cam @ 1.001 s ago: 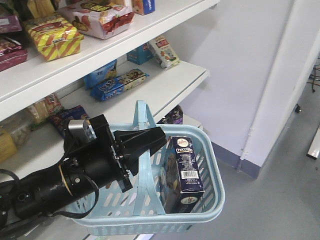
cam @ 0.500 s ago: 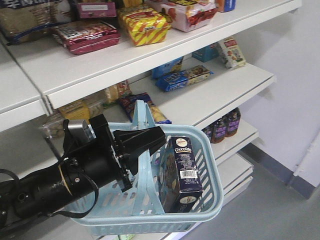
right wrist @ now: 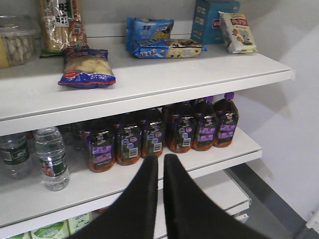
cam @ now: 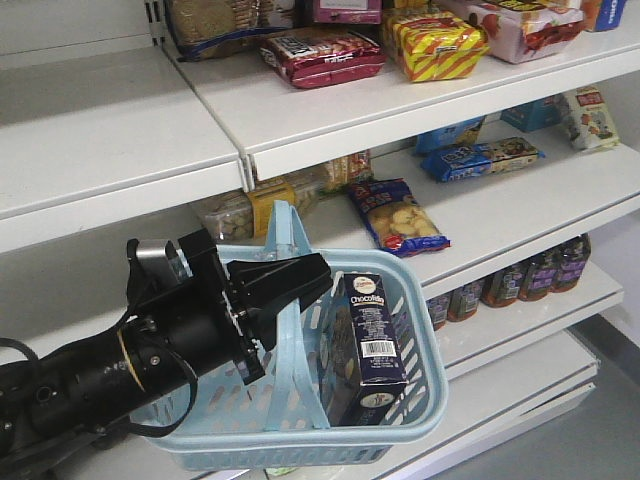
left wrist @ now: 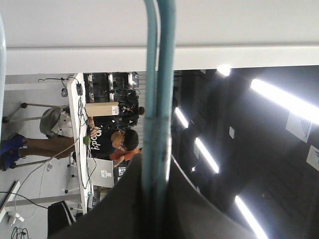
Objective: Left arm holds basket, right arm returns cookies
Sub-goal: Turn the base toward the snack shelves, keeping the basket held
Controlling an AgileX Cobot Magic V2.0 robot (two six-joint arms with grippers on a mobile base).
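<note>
The basket (cam: 425, 405) is held up by the left gripper (cam: 300, 280), jaws clamped on its handle, so the Chocofalo box (cam: 372, 335) is carried upright; the right gripper (right wrist: 160, 169) is pinched nearly together, empty.

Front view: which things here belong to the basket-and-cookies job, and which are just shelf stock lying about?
Job: left gripper, clamped on the basket handle; cookies, upright in the basket; right gripper, shut and empty.

Lying about: red snack bag, yellow striped pack, blue snack bag, dark drink bottles.
</note>
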